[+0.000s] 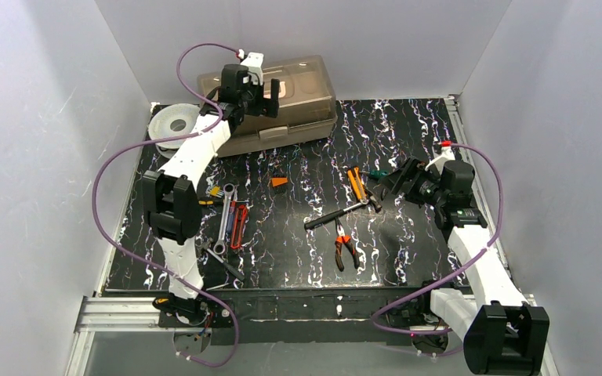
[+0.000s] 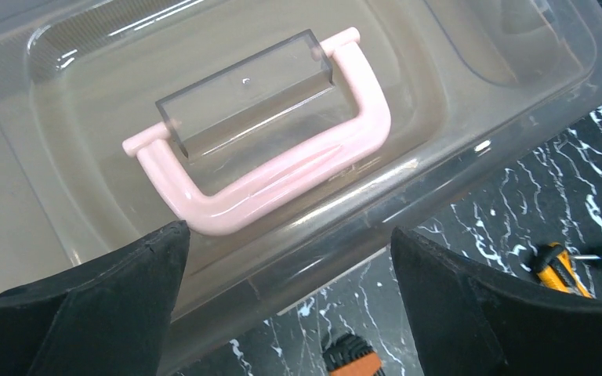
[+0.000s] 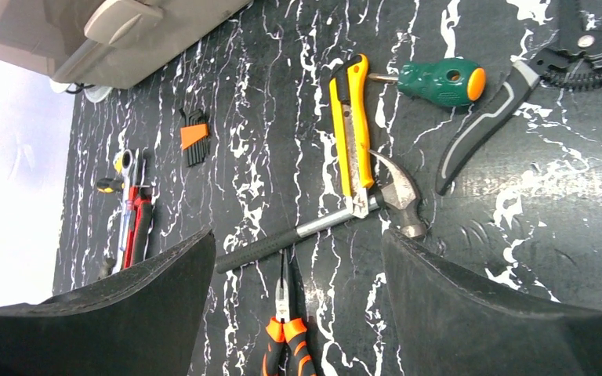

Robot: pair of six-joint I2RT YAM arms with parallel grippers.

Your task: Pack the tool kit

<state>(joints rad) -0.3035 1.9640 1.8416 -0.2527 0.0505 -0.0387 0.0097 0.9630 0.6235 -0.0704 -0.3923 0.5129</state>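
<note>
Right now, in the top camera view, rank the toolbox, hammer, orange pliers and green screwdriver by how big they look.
Largest to smallest:
1. toolbox, by far
2. hammer
3. orange pliers, somewhat shorter than the hammer
4. green screwdriver

Bright, even light from overhead; glare streaks run across the toolbox lid (image 2: 455,86), and just below the toolbox (image 3: 149,47), right wrist view, it's blown out white.

Left pincer (image 2: 288,309) and right pincer (image 3: 298,309) (both gaping) hover.
</note>
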